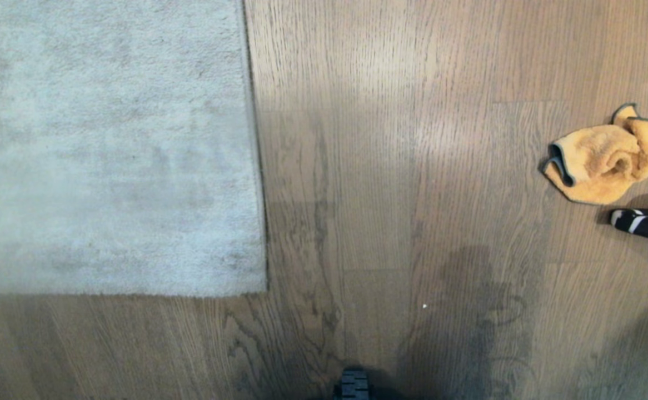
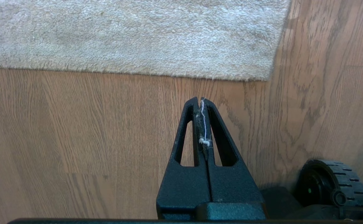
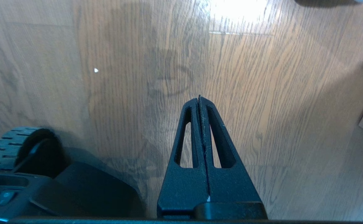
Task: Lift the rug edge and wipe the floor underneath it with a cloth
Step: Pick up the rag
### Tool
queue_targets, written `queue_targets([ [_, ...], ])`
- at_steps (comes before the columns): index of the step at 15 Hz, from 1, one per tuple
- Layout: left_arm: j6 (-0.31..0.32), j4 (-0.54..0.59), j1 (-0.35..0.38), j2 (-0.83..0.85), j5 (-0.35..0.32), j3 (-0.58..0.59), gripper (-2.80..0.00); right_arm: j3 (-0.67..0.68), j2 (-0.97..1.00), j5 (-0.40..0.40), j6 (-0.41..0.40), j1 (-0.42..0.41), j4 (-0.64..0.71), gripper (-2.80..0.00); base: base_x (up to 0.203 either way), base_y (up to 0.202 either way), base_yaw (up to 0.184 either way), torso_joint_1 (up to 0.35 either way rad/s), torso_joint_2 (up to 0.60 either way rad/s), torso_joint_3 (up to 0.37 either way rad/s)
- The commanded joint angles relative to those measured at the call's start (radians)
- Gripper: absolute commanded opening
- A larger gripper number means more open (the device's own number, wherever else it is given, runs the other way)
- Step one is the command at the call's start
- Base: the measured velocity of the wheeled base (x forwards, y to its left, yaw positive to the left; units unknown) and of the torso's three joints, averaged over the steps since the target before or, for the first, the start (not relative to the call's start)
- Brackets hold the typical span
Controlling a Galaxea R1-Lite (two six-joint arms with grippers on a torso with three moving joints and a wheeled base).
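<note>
The floor (image 1: 390, 183) is brown oak-look planks running away from the robot, with dark wavy grain and a soft sheen where light falls across the middle boards. Shadows darken the near planks, and a tiny white speck (image 1: 424, 306) lies on the wood there.

A pale grey rug (image 1: 107, 144) covers the far left of the scene. Its rug edge (image 1: 256, 150) runs straight toward the robot and turns at a square corner (image 1: 264, 289); everything lies flat on the boards.

Well to the right, the cloth (image 1: 604, 158) sits crumpled on bare floor, orange-yellow with thin dark trim. Just beside it, nearer the robot, a dark object with white stripes (image 1: 646, 223) pokes in from the right border; I can't tell what it is.

The left gripper (image 2: 200, 101) hangs above bare wood a little short of the rug's near border, fingers (image 2: 186, 130) pressed together, holding nothing but a wisp of pale lint. The right gripper (image 3: 199, 99) hangs over open floor, fingers together too, empty. A black ribbed wheel (image 1: 354, 383) of the base shows at the near edge.
</note>
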Motion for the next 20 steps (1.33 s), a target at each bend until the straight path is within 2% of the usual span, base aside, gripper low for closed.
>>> queue_targets([
  [1,-0.001,0.000,0.000,0.000,0.000,0.000,-2.80,-0.032,0.029,0.023,-0.002,0.001,0.010,-2.80,0.000,0.000,0.000,0.000,0.00,0.000],
  [2,-0.001,0.000,0.000,0.000,0.000,0.000,-2.80,-0.054,0.061,0.061,-0.001,0.001,0.014,-2.80,0.000,0.000,0.000,0.000,0.00,0.000],
  [4,-0.001,0.000,0.000,0.000,0.000,0.000,-2.80,-0.089,0.152,0.082,0.000,0.005,0.010,-2.80,0.000,0.000,0.000,0.000,0.00,0.000],
  [8,-0.001,0.000,0.000,0.000,0.000,0.000,-2.80,-0.183,0.435,0.086,0.023,0.060,-0.044,-2.80,0.000,0.000,0.000,0.000,0.00,0.000],
  [14,-0.001,0.000,0.000,0.000,0.000,0.000,-2.80,-0.343,0.723,0.087,0.027,0.075,-0.121,-2.80,0.000,0.000,0.000,0.000,0.00,0.000],
  [15,-0.001,0.000,0.000,0.000,0.000,0.000,-2.80,-0.361,0.753,0.086,0.022,0.073,-0.127,0.00,0.000,0.000,0.000,0.000,0.00,0.000],
  [18,-0.001,0.000,0.000,0.000,0.000,0.000,-2.80,-0.374,0.827,0.085,-0.004,0.056,-0.150,0.00,0.000,0.000,0.000,0.000,0.00,0.000],
  [20,-0.001,0.000,0.000,0.000,0.000,0.000,-2.80,-0.374,0.903,0.085,-0.003,0.052,-0.229,0.00,0.000,0.000,0.000,0.000,0.00,0.000],
])
